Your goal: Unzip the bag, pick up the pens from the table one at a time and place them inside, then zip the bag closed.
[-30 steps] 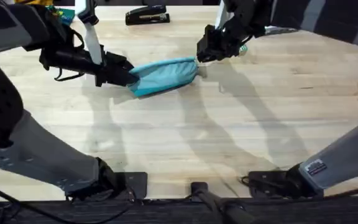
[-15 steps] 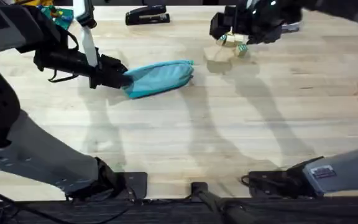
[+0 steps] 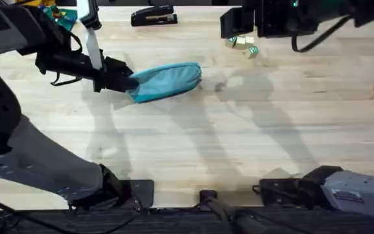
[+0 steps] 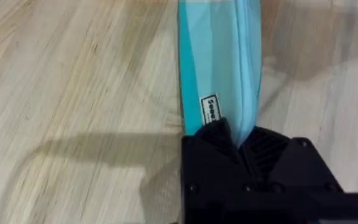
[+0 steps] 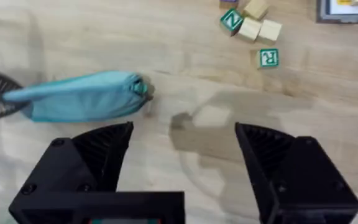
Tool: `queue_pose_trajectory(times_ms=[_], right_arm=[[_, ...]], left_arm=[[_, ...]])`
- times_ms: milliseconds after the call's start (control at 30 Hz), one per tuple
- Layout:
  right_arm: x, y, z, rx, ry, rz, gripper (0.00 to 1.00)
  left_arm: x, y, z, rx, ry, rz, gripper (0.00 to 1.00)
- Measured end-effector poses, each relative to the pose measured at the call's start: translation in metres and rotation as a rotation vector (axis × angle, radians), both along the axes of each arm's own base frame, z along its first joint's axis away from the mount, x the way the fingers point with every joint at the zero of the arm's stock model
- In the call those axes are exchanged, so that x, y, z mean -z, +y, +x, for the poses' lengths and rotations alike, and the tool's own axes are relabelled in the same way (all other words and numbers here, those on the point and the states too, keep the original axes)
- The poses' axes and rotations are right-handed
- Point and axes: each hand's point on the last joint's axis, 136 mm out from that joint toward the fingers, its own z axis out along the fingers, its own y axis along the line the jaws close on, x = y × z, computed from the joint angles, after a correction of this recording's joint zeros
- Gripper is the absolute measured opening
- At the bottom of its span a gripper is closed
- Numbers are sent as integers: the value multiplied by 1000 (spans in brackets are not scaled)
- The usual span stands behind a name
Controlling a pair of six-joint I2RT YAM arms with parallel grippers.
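The teal bag (image 3: 167, 81) lies on the table (image 3: 239, 136) left of centre, long side running left to right. My left gripper (image 3: 125, 80) is shut on its left end; in the left wrist view the black fingers (image 4: 211, 142) pinch the fabric of the bag (image 4: 219, 56) beside a small label. My right gripper (image 5: 185, 149) hangs open above the table, to the right of the bag (image 5: 79, 94) and apart from it. The small pull tab (image 5: 143, 88) sits at the bag's right end. The pens are out of view.
A black stapler (image 3: 153, 15) lies at the back edge. Several small wooden letter blocks (image 3: 242, 44) sit at the back right, below my raised right arm (image 3: 284, 16). Colourful items (image 3: 62, 14) lie at the back left corner.
My right gripper has let go of the bag's right end and risen away to the back right, now open. The bag shifted slightly left with the left gripper still holding it.
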Motion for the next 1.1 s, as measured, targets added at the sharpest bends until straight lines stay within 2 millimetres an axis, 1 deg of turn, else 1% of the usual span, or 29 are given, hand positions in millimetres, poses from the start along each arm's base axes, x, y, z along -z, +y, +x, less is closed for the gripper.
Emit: queue_pose_trajectory(times_ms=[67,133,200,267,300,367,867,900,967,1100], right_arm=[[-2,5,-7,-22,2,-3,998],[-3,9,-13,-42,5,-6,998],[-3,13,-16,-58,8,-9,998],[-2,14,-18,-63,12,-12,998],[-2,13,-18,-62,13,-12,998],[-2,13,-18,-62,14,-13,998],[-2,13,-18,-62,14,-13,998],[-2,13,-18,-62,15,-13,998],[-2,13,-18,-62,14,-13,998],[-2,13,-18,-62,15,-13,998]], left_arm=[[0,0,0,0,0,0,52],[0,0,1,1,-5,2,324],[0,0,1,0,-4,2,664],[0,0,1,-2,-1,1,945],[0,0,0,-2,-1,1,978],[0,0,1,-2,-1,1,991],[-2,2,4,-2,-27,11,996],[-5,2,4,-2,-38,15,996],[-17,2,5,-2,-79,33,996],[-59,2,2,-19,-199,80,996]])
